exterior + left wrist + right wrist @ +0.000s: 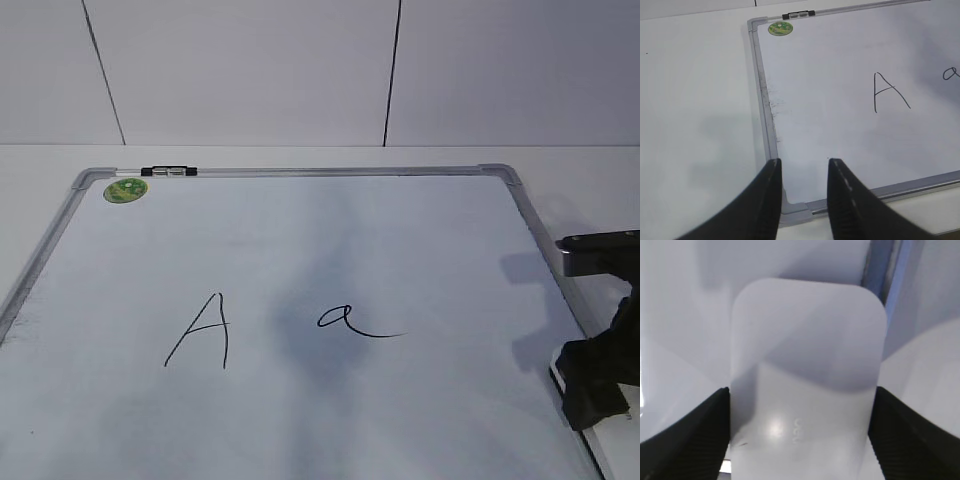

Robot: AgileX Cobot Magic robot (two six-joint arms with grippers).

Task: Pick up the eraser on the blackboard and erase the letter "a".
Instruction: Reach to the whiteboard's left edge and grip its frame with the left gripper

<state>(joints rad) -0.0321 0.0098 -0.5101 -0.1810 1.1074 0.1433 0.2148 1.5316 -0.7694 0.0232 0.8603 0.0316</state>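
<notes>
The eraser (805,365), a white oblong block with rounded corners and faint grey lettering, fills the right wrist view. My right gripper (801,395) is open around it, one black jaw along each long side. In the exterior view the right gripper (595,385) sits at the right edge of the blackboard (400,240), and only a white sliver of the eraser shows there. The letter "a" (345,320) is in the board's middle, well left of that gripper. My left gripper (804,162) is open and empty above the board's near left corner.
A taller capital "A" (200,332) stands left of the small "a". A round green sticker (126,189) and a black-and-silver clip (168,172) sit at the far left corner. The grey frame (885,270) runs just beyond the eraser. White table surrounds the board.
</notes>
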